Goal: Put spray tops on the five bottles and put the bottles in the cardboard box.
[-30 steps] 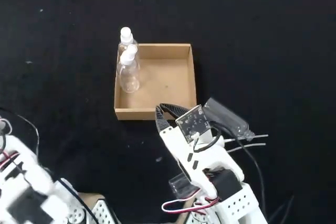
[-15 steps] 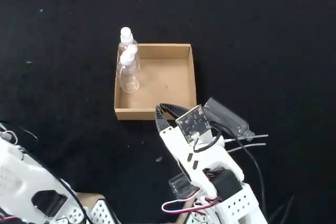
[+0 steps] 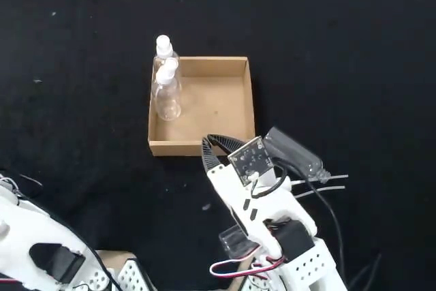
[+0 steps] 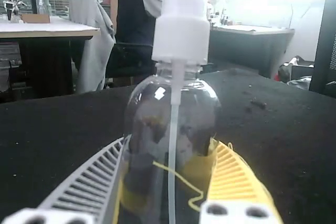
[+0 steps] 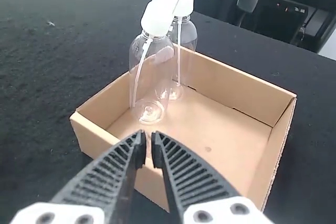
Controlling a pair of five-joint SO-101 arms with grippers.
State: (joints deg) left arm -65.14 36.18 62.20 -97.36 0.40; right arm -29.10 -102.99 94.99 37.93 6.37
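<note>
Left end effector point(image 4: 170, 146) grips capped spray bottle point(image 4: 170, 103); keep upright, lower onto table away from cardboard box point(image 3: 178, 147), let go. Right end effector point(image 5: 147, 136) closed, empty.

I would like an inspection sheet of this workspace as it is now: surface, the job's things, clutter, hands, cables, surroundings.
Surface: black table, flat.
Job's things: the cardboard box holds two bottles with spray tops, upright along one wall. A third topped bottle is in the left hand. A bare bottle, apparently without a top, lies beside the right arm, with thin white tubes next to it.
Clutter: small light specks.
Hands: left hand shut on the third topped bottle; right hand shut, empty, at the box's near wall.
Cables: black cable; red and white wires at the right arm's base.
Surroundings: desks in the room behind.
</note>
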